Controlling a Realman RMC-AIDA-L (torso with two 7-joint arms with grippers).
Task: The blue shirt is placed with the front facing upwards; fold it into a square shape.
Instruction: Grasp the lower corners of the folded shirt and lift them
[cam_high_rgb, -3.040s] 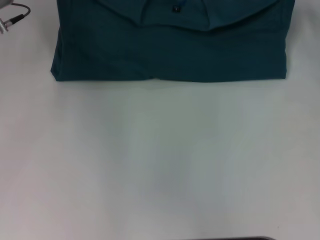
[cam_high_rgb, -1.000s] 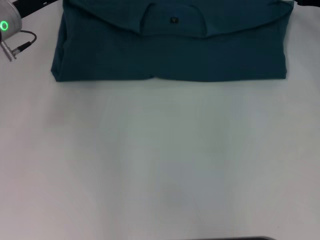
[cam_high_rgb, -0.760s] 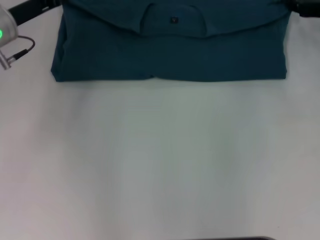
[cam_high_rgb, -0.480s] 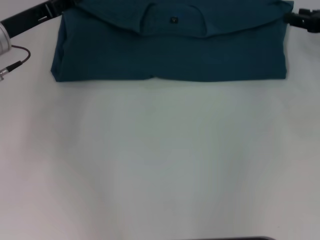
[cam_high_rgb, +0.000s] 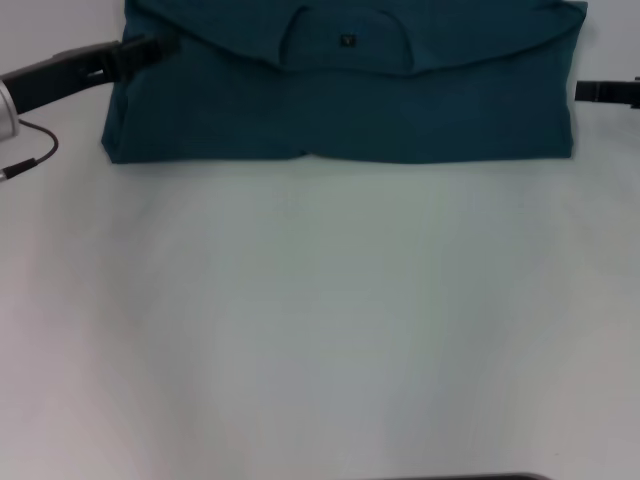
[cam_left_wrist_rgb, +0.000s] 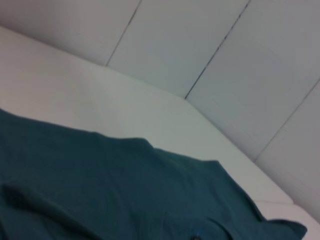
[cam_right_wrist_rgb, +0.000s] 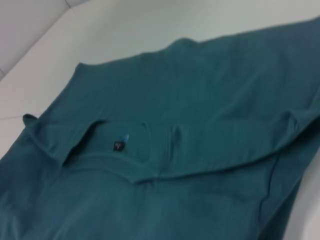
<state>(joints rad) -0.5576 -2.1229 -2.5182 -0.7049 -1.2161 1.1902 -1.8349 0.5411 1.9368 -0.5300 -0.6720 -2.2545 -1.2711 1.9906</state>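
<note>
The blue shirt (cam_high_rgb: 340, 100) lies folded into a wide band along the far edge of the white worktop (cam_high_rgb: 320, 330), its near fold straight and parallel to that edge. The collar (cam_high_rgb: 345, 40) with its small black label (cam_high_rgb: 348, 41) faces up in the middle of the band, under a curved flap of cloth.

My left gripper (cam_high_rgb: 150, 47) reaches in from the left edge, its dark tip over the shirt's left part. I cannot tell whether it is spread or closed on the cloth.

My right gripper (cam_high_rgb: 590, 92) sits just beside the shirt's right side, apart from the fabric, over bare worktop. Whether it is spread or closed I cannot tell either.

My right wrist camera looks across the collar and label (cam_right_wrist_rgb: 118, 145); the left one sees the shirt (cam_left_wrist_rgb: 100, 190) against the worktop's far edge.
</note>
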